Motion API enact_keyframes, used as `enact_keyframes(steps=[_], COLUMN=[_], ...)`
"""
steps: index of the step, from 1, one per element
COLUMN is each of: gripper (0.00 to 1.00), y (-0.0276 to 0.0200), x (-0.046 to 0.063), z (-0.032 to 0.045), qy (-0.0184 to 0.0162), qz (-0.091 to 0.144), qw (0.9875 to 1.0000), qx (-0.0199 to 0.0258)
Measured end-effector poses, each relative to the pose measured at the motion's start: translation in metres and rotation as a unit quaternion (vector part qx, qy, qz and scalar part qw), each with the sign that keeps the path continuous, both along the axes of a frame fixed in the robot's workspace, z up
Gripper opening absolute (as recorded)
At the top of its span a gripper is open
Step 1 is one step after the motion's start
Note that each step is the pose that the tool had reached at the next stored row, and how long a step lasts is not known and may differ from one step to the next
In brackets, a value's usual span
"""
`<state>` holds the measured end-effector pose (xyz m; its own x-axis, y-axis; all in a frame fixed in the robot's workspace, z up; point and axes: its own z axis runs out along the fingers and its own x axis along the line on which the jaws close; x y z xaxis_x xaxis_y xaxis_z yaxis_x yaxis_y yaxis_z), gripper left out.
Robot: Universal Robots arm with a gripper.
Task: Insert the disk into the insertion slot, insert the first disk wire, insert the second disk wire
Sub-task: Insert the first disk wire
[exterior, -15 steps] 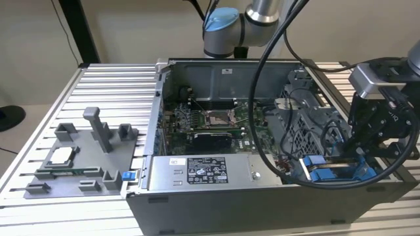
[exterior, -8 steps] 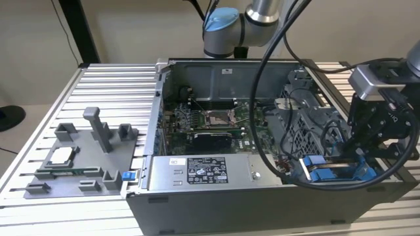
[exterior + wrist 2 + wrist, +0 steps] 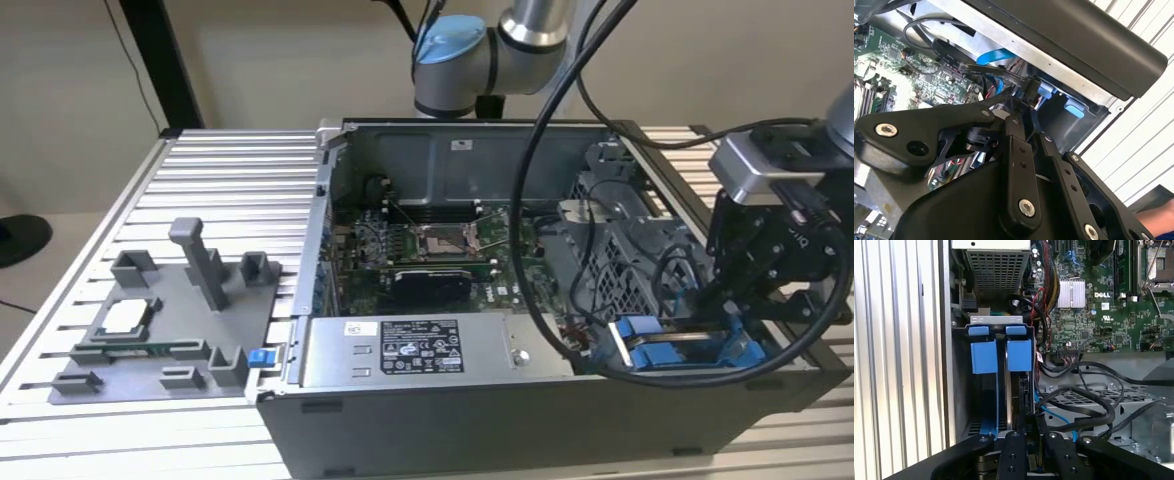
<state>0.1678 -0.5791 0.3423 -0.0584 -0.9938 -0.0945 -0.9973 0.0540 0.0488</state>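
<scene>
The slatted metal table (image 3: pixel 200 160) is carrying everything, and the open computer case (image 3: pixel 454 420) is lying on it with its inside facing up. The arm (image 3: pixel 534 25) is coming in from behind the case's far wall and bending over its corner at the exterior view's right. Outside the case, at the exterior view's left, a grey fixture plate (image 3: pixel 127 385) is lying on the table with small parts on it.

Inside the case, the grey power-supply box (image 3: pixel 414 350) is sitting along the near wall, and the green motherboard (image 3: pixel 1089 325) is covering the case floor beyond it. A bundle of black cables (image 3: pixel 1079 390) is looping over the metal cage inside the case, beside the motherboard.

The insertion slot (image 3: pixel 979 405) is sitting in the case's near corner, at the exterior view's right, next to the power-supply box. The disk (image 3: pixel 1019 356) is standing edge-on in that slot, its blue carrier showing at the end nearer the power-supply box; a second blue tab is sitting just beside it.

The gripper (image 3: pixel 1021 97) is hanging over the slot inside the case, in line with the disk's edge. Its fingers (image 3: pixel 1014 130) are pressing together on the black connector of a disk wire (image 3: pixel 1030 89), whose flat black lead is running off towards the motherboard. Whether the connector is touching the disk, I cannot tell. A blue cable (image 3: pixel 996 55) is curving past just behind it.
</scene>
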Motion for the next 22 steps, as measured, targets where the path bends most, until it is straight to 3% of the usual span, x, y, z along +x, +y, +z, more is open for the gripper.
enact_keyframes(steps=[16,22], gripper=[0.00,0.00], y=[0.0009,0.0001], x=[0.0006,0.0006], z=[-0.0025,-0.0024], qy=[0.0001,0.0026], qz=[0.000,0.000], qw=[1.0000,1.0000], qx=[0.0000,0.0005])
